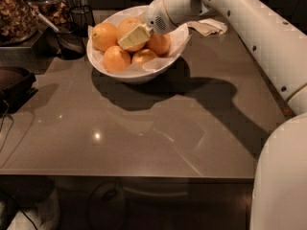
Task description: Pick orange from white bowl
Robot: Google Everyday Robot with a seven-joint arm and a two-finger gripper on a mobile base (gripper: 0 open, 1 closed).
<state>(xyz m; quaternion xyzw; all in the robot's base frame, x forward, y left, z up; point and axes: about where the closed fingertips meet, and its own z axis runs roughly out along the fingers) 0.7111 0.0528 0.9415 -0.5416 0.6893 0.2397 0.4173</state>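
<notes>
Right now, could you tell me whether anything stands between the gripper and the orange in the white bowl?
Nothing visible does. The gripper is in the white bowl, directly over the middle orange; the other oranges lie around it, not in between.

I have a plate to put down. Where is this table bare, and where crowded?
Bare: the broad stretch of table in front of the white bowl, to the near edge. Crowded: the back left, around the dark containers; the gripper hangs over the bowl's oranges.
</notes>
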